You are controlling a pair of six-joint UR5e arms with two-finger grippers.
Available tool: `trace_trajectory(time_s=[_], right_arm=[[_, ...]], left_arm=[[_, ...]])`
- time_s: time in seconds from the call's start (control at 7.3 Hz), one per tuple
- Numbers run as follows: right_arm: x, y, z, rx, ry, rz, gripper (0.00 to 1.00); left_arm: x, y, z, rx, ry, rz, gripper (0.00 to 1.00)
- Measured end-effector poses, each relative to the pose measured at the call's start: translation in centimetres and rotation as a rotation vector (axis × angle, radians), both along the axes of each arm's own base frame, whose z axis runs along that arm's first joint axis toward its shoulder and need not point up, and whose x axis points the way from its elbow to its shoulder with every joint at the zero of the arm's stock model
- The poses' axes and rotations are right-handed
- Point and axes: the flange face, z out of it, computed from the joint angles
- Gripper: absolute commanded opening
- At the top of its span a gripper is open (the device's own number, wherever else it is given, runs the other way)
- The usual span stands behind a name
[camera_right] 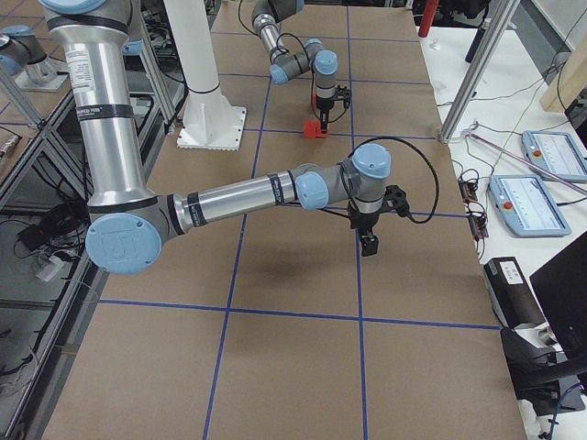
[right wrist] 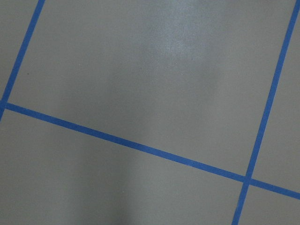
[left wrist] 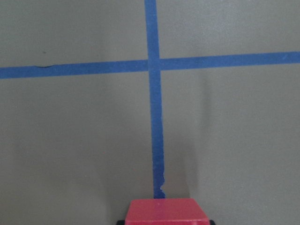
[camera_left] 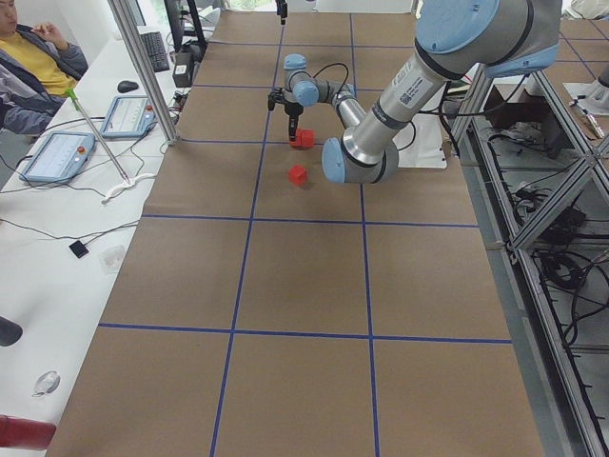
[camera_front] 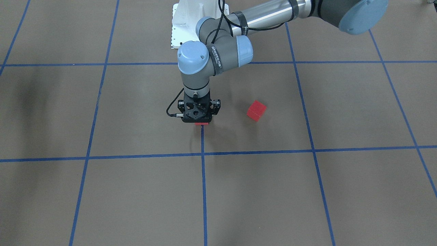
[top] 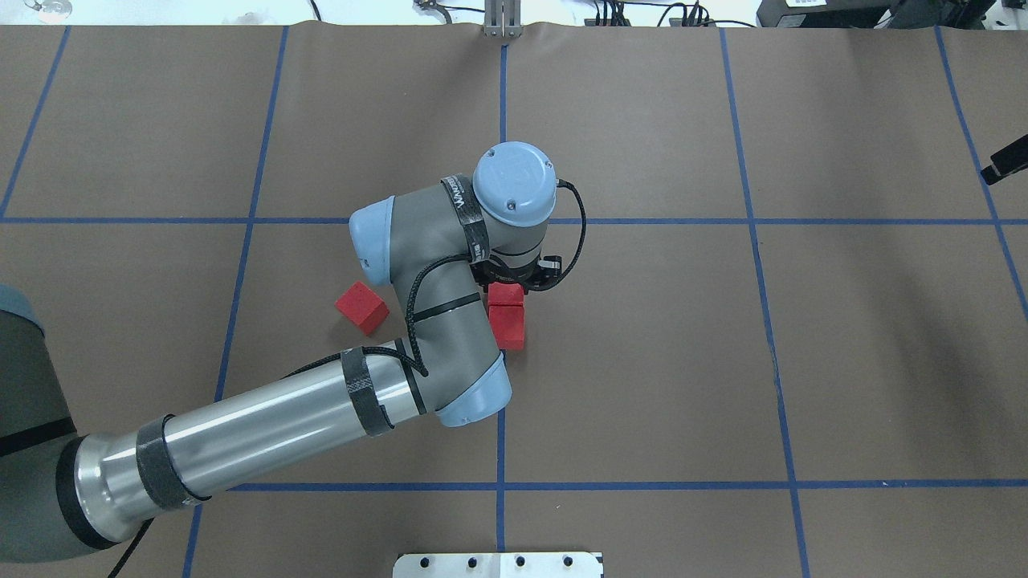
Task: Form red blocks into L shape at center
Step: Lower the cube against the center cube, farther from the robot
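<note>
My left gripper [top: 506, 287] points straight down at the middle of the brown gridded floor [top: 642, 345], low over a blue tape line. It is shut on a red block [left wrist: 166, 210], which also shows under the gripper in the front view [camera_front: 201, 124]. A second red block [top: 507, 327] lies right against the held one, on the robot's side. The third red block [top: 361, 307] lies loose and turned, to the left [camera_front: 256, 110]. My right gripper [camera_right: 369, 246] hangs over bare floor far to the right. I cannot tell whether it is open.
The white robot base [camera_front: 184, 27] stands at the table's near edge behind the left arm. The left forearm [top: 265, 433] crosses the lower left grid square. Operators' desks with pendants [camera_left: 57, 157] line the far side. The right wrist view shows only floor and tape.
</note>
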Motion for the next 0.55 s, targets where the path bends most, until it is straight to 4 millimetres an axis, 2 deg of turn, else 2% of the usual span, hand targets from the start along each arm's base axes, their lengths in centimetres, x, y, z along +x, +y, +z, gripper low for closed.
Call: trace_trajectory(time_s=[0.27,0.55], right_arm=[[0.01,0.02,0.11,-0.002,0.001,0.000,1.00],[0.01,0.02,0.13,-0.002,0.001,0.000,1.00]], left_arm=[[0.14,0.11,0.01,0.003,0.005,0.002,0.37],[0.23,0.21,0.02,0.004,0.006,0.004,0.41]])
